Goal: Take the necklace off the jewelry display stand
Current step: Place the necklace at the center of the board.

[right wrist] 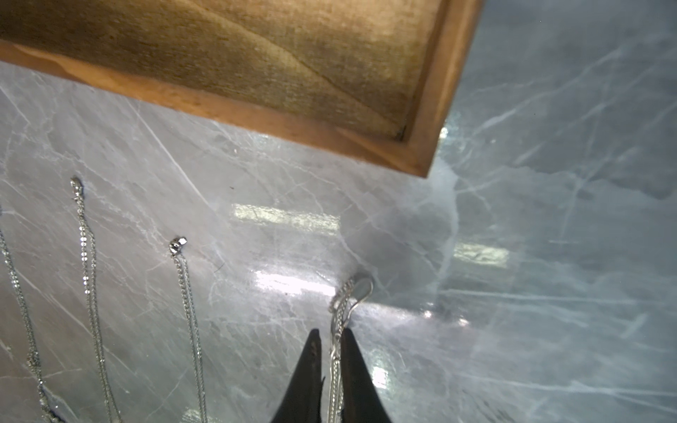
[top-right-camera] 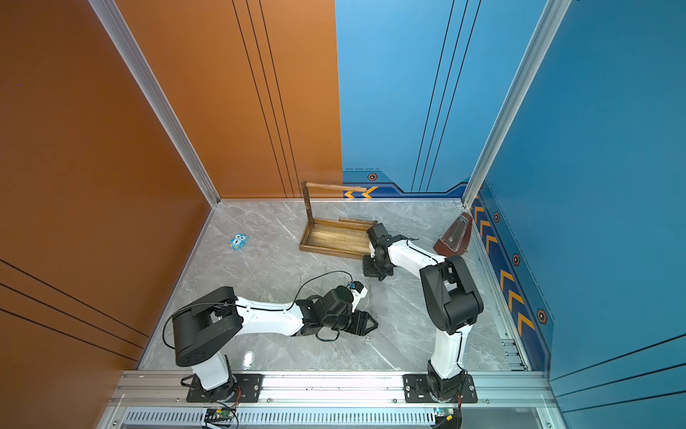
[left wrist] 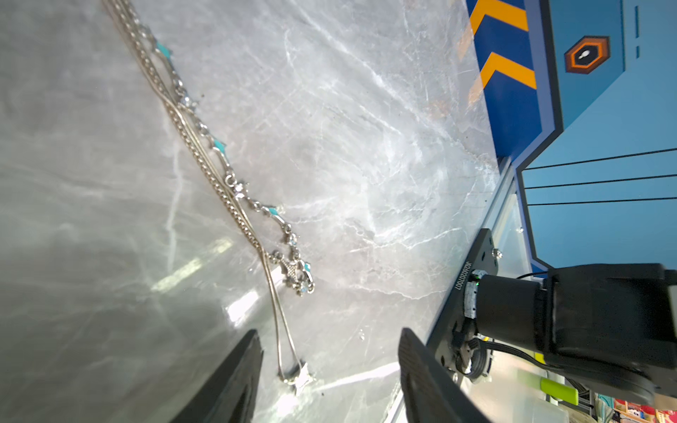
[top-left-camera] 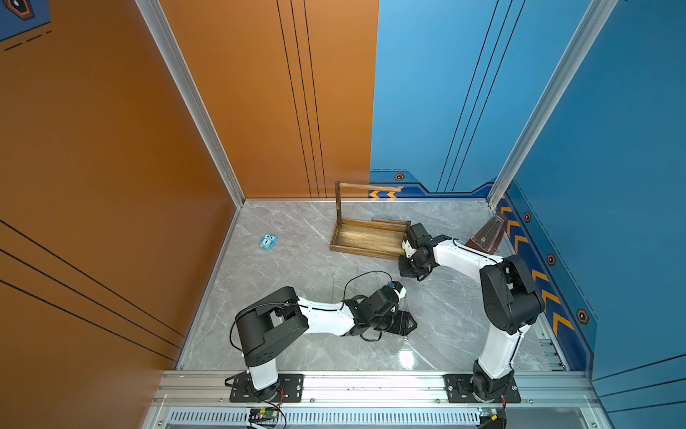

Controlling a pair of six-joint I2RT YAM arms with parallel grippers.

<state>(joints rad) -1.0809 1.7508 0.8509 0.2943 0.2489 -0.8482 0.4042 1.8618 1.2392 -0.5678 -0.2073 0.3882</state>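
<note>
Nearest, the black wedge-shaped left fingers (left wrist: pixel 238 373) stand well apart, holding nothing. Before them the necklace (left wrist: pixel 234 190), silver links with turquoise stones, lies on the glossy grey marble table (top-left-camera: pixel 297 267). Farther, the right fingers (right wrist: pixel 307 373), barely parted, straddle a thin silver chain (right wrist: pixel 335 351). Beyond, the grained brown wooden jewelry display stand (top-left-camera: pixel 365 237) stands before smooth orange and blue wall panels (top-left-camera: pixel 260 93).
</note>
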